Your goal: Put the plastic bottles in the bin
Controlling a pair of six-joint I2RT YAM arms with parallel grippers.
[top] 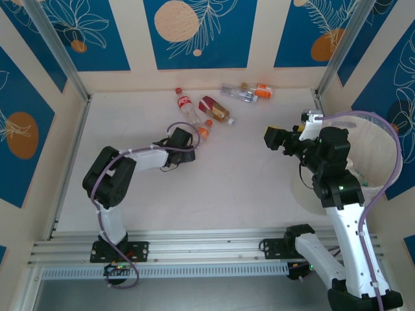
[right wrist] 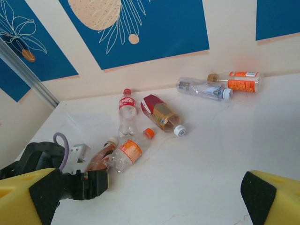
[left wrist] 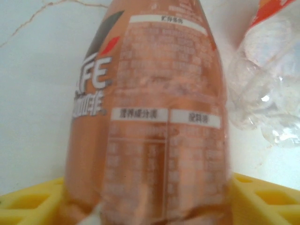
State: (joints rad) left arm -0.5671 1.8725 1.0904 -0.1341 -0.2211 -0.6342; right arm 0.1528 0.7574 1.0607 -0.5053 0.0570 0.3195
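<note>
Clear plastic bottles (right wrist: 161, 117), six counted, on table (top: 246, 188) near far wall; peach-labelled one (left wrist: 150, 117) blurred within left gripper (top: 188, 137), clamping indeterminable; right gripper (top: 272, 138) spread, empty; bin (top: 373, 146) partly arm-hidden.

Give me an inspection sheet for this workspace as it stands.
Surface: white table.
Job's things: cola bottle, red-labelled bottle, orange-capped bottle, clear bottle and orange-labelled bottle lie loose; bin under right arm.
Clutter: nothing seen.
Grippers: left gripper closing on peach-labelled bottle; right gripper open, holding nothing.
Cables: purple cable loops over left arm; pale hose arcs over right arm.
Surroundings: blue floral wall panels; rail at near edge.
</note>
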